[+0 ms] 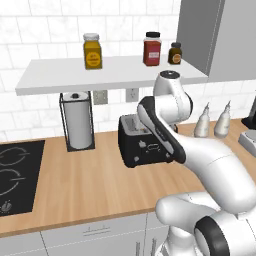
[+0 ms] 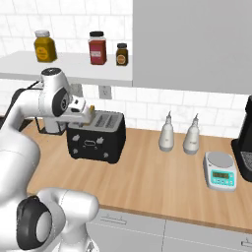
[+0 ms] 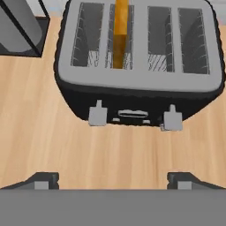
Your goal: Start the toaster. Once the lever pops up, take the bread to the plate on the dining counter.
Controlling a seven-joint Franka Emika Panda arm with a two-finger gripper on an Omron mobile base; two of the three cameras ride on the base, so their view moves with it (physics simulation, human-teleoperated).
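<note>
The black toaster [image 1: 142, 144] [image 2: 96, 139] [image 3: 137, 86] stands on the wood wall counter [image 1: 90, 190]. A slice of bread [image 3: 120, 31] stands upright in the second slot from the left in the hand view, its top sticking out above the silver top; in the right base view the bread [image 2: 91, 109] peeks out beside the hand. Two pale levers [image 3: 97, 115] sit on the toaster's front face. My gripper [image 3: 113, 178] [image 2: 81, 117] hovers over the counter in front of the toaster, open, with nothing between its fingers. The plate and the dining counter are out of view.
A paper towel holder [image 1: 77, 120] stands left of the toaster and a black cooktop [image 1: 15, 175] lies further left. To the right are two white bottles [image 2: 167, 133], a scale [image 2: 220, 170] and a black machine [image 2: 244, 142]. A shelf [image 1: 100, 72] with jars hangs overhead.
</note>
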